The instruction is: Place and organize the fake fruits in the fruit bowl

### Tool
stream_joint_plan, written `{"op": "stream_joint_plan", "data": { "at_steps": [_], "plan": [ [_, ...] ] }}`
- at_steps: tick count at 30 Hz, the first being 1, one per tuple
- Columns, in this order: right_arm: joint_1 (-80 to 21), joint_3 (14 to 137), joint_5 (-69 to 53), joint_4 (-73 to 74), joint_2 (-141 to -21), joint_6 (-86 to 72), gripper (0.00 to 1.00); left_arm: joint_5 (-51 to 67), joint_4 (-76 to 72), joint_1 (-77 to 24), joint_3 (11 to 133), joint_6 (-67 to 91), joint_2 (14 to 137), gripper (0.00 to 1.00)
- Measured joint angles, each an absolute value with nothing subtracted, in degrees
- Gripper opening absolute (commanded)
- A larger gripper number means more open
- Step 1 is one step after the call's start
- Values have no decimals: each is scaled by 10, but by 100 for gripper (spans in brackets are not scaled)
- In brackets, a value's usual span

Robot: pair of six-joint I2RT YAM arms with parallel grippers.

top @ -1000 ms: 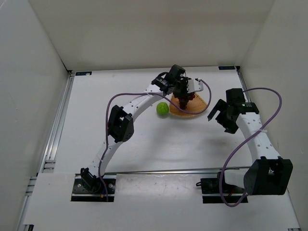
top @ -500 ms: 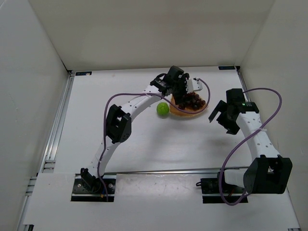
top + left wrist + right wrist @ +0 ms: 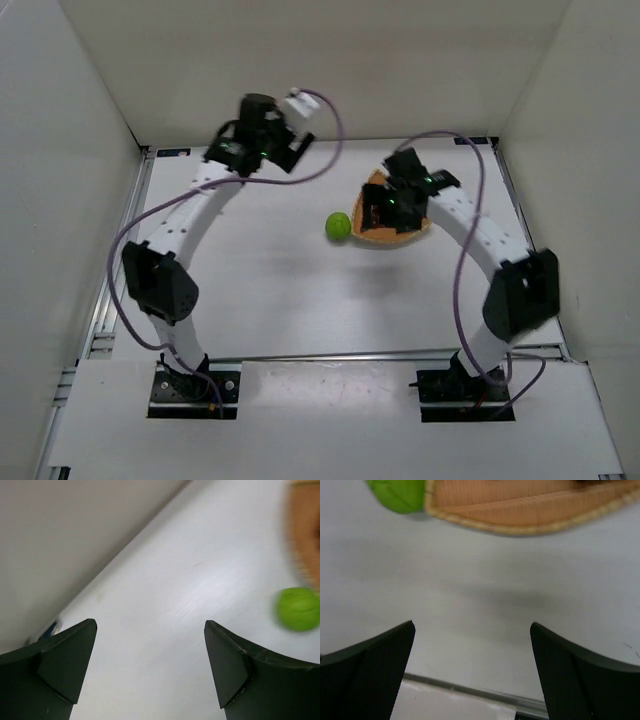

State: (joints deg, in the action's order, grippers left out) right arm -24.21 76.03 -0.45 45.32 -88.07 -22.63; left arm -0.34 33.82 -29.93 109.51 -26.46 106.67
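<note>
The woven tan fruit bowl [image 3: 372,237] sits at the back right of the table. The round green fruit [image 3: 338,226] lies on the table against the bowl's left rim. My right gripper [image 3: 383,208] hovers over the bowl, open and empty, and hides the grapes in the top view. The right wrist view shows the bowl's rim [image 3: 520,505] and the green fruit [image 3: 397,494] beyond the open gripper [image 3: 472,625]. My left gripper [image 3: 262,150] is open and empty near the back wall, well left of the bowl. Its wrist view shows the open gripper [image 3: 150,624], the green fruit [image 3: 298,608] and the bowl [image 3: 305,525], blurred.
White walls enclose the table on three sides, and the left gripper is close to the back one [image 3: 320,70]. A metal rail [image 3: 120,260] runs along the left edge and another [image 3: 350,355] across the near edge. Purple cables loop off both arms.
The left gripper opened, left the grapes in the bowl, and swung away to the back left. The right arm moved from the right side to above the bowl.
</note>
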Motion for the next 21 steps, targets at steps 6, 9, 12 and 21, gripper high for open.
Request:
{"op": "stream_joint_plan", "data": {
  "at_steps": [6,9,12,21],
  "plan": [
    [-322,1038,24,449,-1138,-197,100,-36,356,-93,979,-202,943,99],
    [-336,1139,43,458,-1234,-199,100,-32,374,-34,889,-185,897,99],
    [-340,1189,59,469,-1297,-206,100,-8,397,-7,809,-180,868,99],
    [-356,1176,100,509,-1326,-216,64,90,420,37,768,-166,865,99]
  ]
}}
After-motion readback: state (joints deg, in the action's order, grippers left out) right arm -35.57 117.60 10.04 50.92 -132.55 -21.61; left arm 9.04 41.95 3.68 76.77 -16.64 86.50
